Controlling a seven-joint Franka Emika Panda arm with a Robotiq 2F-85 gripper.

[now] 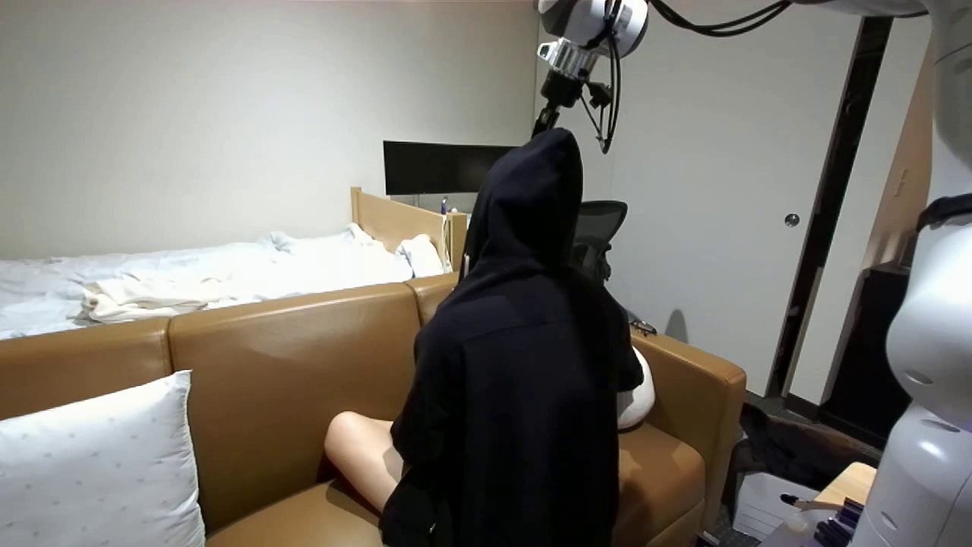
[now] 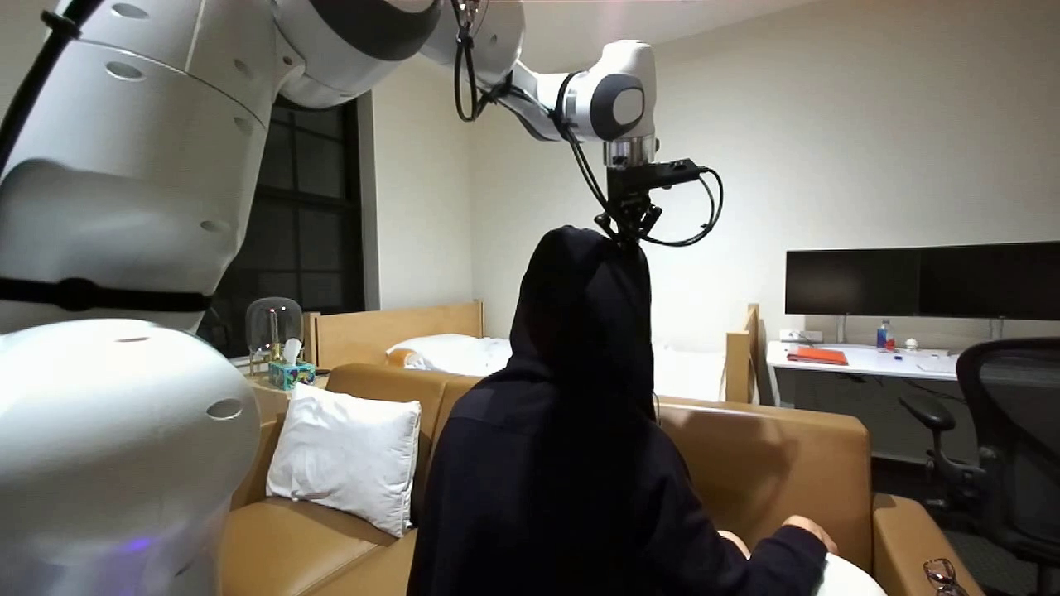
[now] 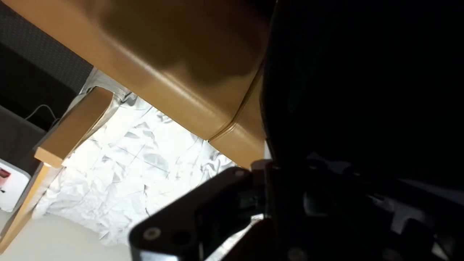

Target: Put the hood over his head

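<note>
Black cloth hood filling the right side, black metal gripper at its lower edge, grip too dark to read! Tan leather sofa back slants across; beyond it, crumpled white bedding, brown wooden bed end.

Hood over hidden head of person, person on sofa. In an exterior view, clock read from hood: gripper at 1 o'clock, at hood's top edge, contact unclear; monitors at 3, above desk; folder on desk; chair between 3 and 4; glasses at 4, on sofa armrest; pillow at 8, on sofa; tissue box at 9; window at 10, partly behind robot arm. Bed behind sofa in both exterior views.
</note>
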